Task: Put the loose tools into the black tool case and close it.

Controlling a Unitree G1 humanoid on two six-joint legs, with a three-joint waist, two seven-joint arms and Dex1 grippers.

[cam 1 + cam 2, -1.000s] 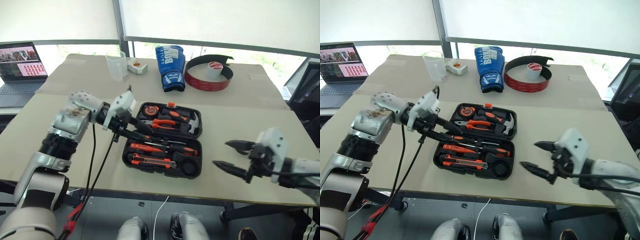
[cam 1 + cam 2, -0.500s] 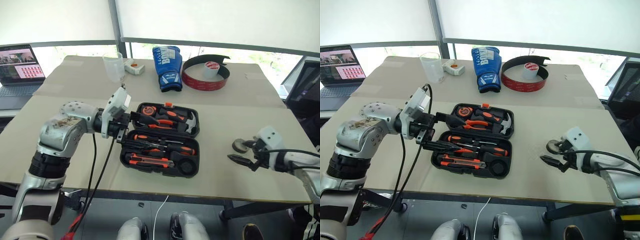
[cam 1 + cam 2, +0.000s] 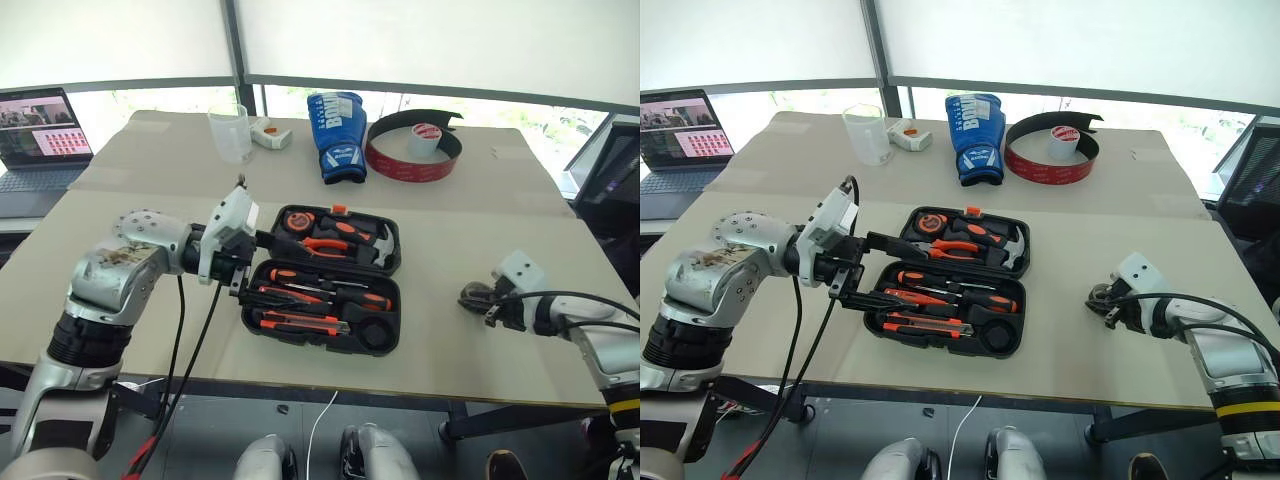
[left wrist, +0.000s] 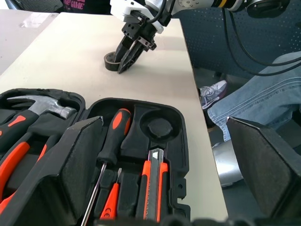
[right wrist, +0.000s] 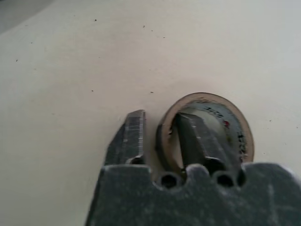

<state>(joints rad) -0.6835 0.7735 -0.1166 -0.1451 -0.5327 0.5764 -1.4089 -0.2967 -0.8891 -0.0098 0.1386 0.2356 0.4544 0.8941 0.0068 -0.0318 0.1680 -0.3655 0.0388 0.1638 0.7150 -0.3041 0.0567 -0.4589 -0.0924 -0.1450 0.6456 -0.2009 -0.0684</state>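
Right wrist view: the right hand [image 5: 160, 136] is open astride the wall of the small dark tape roll [image 5: 207, 125], one finger inside the ring, flat on the tabletop [image 3: 1110, 235]. The open black tool case [image 3: 945, 290] lies to its left; its round recess [image 4: 158, 127] is empty, screwdrivers [image 3: 955, 285] and utility knife [image 3: 925, 322] seated. The left hand [image 3: 880, 270], released, hovers at the case's left edge.

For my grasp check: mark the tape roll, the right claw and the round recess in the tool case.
tape roll [image 5: 235, 123], right wrist view, on its upper rim.
right claw [image 4: 126, 63], left wrist view, midway between its fingertips.
round recess [image 4: 158, 127], left wrist view, on its floor, in the tool case [image 3: 385, 335].
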